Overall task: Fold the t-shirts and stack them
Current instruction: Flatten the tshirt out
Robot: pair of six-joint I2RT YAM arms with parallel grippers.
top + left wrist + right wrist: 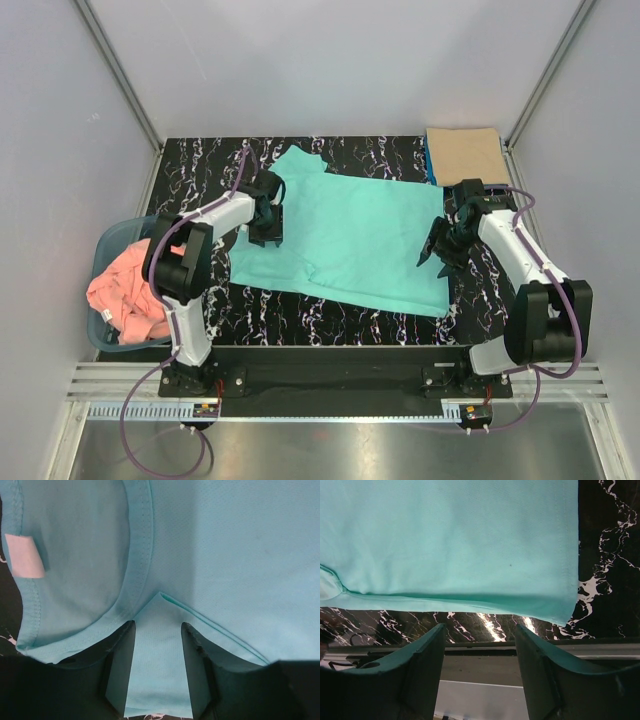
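Note:
A turquoise-green t-shirt [350, 235] lies spread flat across the black marbled table [200, 165]. My left gripper [266, 224] is at the shirt's left edge by the collar [137, 555]. It is open, and its fingers [120, 665] stand on either side of a flat strip of the cloth [157, 660]. My right gripper [440, 248] is open at the shirt's right edge. Its jaws [480, 630] hold nothing, and the shirt's hem [470, 600] lies just beyond their tips. A folded tan-beige t-shirt [465, 155] rests at the back right on a blue one [430, 160]. A salmon pink t-shirt [125, 290] is bunched at the left.
The pink shirt fills a blue-grey plastic basket [108, 240] off the table's left side. Grey walls close in the table on three sides. The table's near edge and a metal rail [485, 652] show below the right gripper.

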